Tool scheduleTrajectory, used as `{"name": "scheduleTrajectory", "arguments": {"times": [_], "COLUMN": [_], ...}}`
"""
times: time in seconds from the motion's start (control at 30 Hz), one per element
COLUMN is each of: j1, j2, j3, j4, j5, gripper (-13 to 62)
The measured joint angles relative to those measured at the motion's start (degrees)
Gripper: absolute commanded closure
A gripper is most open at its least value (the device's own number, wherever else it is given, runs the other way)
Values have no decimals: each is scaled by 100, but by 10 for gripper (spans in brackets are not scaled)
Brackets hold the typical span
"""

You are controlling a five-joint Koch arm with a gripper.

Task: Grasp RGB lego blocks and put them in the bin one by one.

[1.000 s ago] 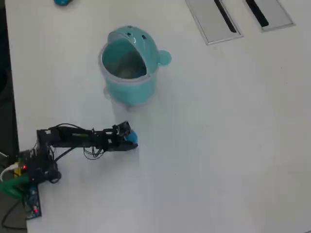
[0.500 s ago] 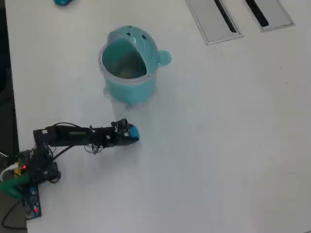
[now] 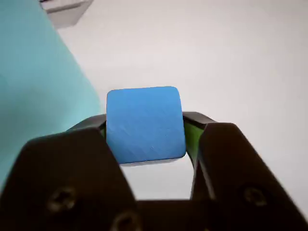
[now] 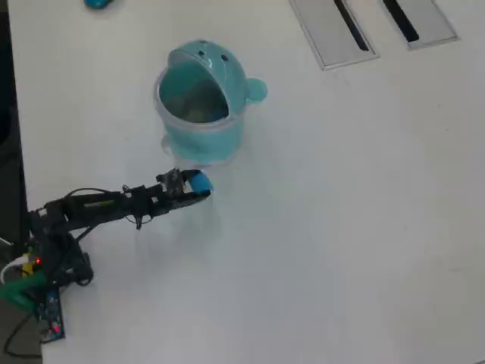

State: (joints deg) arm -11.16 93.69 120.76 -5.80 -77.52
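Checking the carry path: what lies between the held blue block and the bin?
Nothing: in the overhead view only bare table separates the blue block from the bin.

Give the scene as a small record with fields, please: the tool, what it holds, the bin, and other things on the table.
tool: shut on the blue lego block
block position: beside the teal bin, outside it, in the overhead view
bin lid: flipped open
other things: two grey slotted panels at the top edge; small teal-blue object at top left
table: white

One blue block [image 3: 144, 125], one bin [image 4: 203, 133], two grey panels [image 4: 327, 30]
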Motion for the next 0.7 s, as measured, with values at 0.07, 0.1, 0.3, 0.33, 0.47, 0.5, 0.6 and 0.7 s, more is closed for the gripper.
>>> {"name": "scheduleTrajectory", "arguments": {"times": [0.07, 0.1, 0.3, 0.33, 0.47, 0.5, 0.6, 0.7], "j1": [-79, -132, -527, -606, -976, -1002, -1406, -1679], "j2": [193, 290, 835, 905, 1169, 1187, 1230, 1222], "j3": [0, 0, 0, -18, -466, -483, -993, -1371], "j4": [0, 0, -18, -18, -88, -97, -123, -123], "j5": [79, 105, 308, 308, 492, 510, 624, 624], "gripper": [392, 392, 392, 393, 393, 394, 394, 394]}}
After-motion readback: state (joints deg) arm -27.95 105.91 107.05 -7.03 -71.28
